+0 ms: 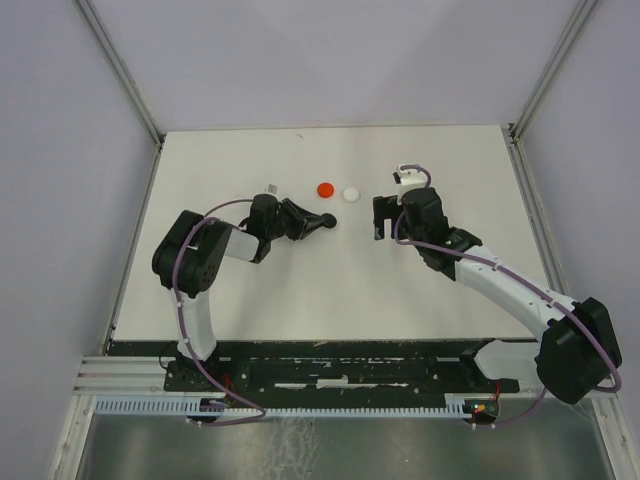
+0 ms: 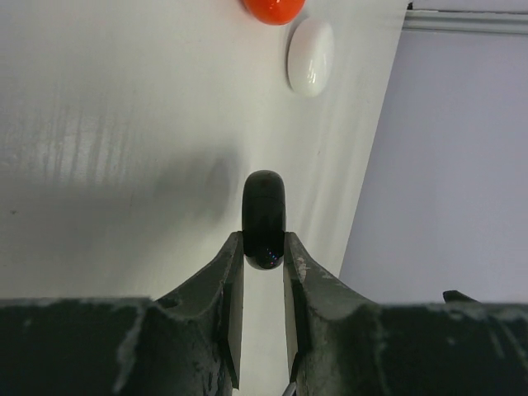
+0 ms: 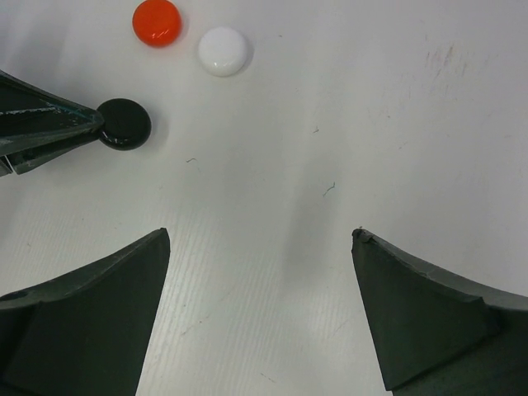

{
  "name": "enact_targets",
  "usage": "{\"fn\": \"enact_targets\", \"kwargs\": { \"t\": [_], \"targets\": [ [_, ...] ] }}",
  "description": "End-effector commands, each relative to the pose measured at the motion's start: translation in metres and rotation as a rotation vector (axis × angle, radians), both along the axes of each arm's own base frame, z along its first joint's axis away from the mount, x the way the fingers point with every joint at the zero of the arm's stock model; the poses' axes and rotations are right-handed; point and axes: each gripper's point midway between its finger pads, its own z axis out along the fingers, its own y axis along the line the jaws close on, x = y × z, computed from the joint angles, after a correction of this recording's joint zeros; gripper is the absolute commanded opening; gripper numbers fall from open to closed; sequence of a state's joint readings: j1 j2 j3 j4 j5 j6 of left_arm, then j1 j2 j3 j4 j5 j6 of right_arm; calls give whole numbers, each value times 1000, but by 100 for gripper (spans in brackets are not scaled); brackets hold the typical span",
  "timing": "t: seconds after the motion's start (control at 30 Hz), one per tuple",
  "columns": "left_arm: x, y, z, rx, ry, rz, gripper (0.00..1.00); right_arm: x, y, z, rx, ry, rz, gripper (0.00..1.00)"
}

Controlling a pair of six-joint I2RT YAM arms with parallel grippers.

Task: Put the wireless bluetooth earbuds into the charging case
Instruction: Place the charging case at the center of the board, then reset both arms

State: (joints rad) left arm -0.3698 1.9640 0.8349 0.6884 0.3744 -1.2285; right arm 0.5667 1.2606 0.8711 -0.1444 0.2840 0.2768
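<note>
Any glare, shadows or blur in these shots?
Left wrist: glossy highlight on the white case, soft shadow left of the black case. Right wrist: sharp, faint shadow band on the table. Top external: even, soft light.

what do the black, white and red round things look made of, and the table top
Black disc: likely hard glossy plastic, with small glints on its rounded rim.
White disc: same look, smooth and shiny.
Red disc: glossy plastic too, going by its highlight.
Table: matte white board, faintly ribbed and scuffed; whether laminate or paint is unclear.
</note>
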Motion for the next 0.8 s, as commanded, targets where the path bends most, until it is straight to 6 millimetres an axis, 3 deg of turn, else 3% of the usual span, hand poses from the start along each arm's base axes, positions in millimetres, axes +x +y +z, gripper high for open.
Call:
{"fn": "enact_targets", "kwargs": {
  "t": [0.0,0.2,0.5,0.57,0.67,0.77],
  "targets": [
    [10,-3,2,46,-71,-13,8,7,8,17,43,-32,5,99],
    [8,-3,-6,55,-56,-14,21,6,-2,16,32,-15,-43,100],
    [3,5,-12,110,-29,-13,59,13,-54,15,66,33,-283,100],
    [2,8,-11,119,-25,-6,72,12,-67,16,66,39,-340,100],
    [2,22,-4,145,-32,29,78,12,-96,24,71,0,-484,100],
    [4,50,7,202,-44,89,79,9,-119,37,83,-55,-593,100]
  ]
}}
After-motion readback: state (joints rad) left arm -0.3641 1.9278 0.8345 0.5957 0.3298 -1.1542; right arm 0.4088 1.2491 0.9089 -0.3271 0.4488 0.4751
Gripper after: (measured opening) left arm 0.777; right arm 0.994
